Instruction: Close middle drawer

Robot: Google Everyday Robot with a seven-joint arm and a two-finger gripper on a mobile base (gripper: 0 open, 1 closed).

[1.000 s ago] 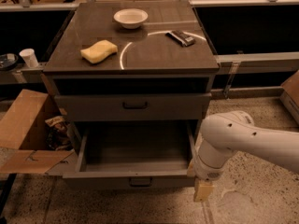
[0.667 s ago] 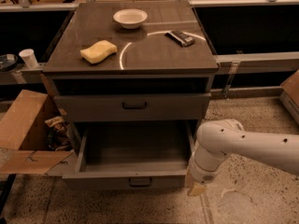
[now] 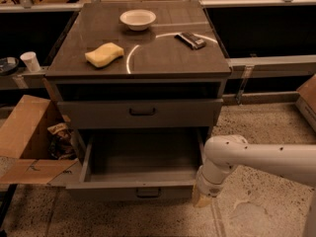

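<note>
The middle drawer (image 3: 140, 184) of the grey cabinet is pulled out towards me, and its inside looks empty. Its low front panel carries a small dark handle (image 3: 148, 192) at the centre. The taller top drawer (image 3: 142, 112) above it is shut. The lowest drawer is the open one. My gripper (image 3: 200, 197) hangs at the end of the white arm (image 3: 256, 159), low near the floor. It is right beside the right end of the middle drawer's front panel.
The cabinet top (image 3: 163, 58) holds a yellow sponge (image 3: 104, 54), a white bowl (image 3: 138, 19) and a dark flat object (image 3: 191, 40). An open cardboard box (image 3: 24, 137) stands at the cabinet's left. A white cup (image 3: 30, 60) sits on the left ledge. Speckled floor lies to the right.
My arm has moved left and the gripper has come closer to the right end of the middle drawer's front. The drawer is still open by the same amount.
</note>
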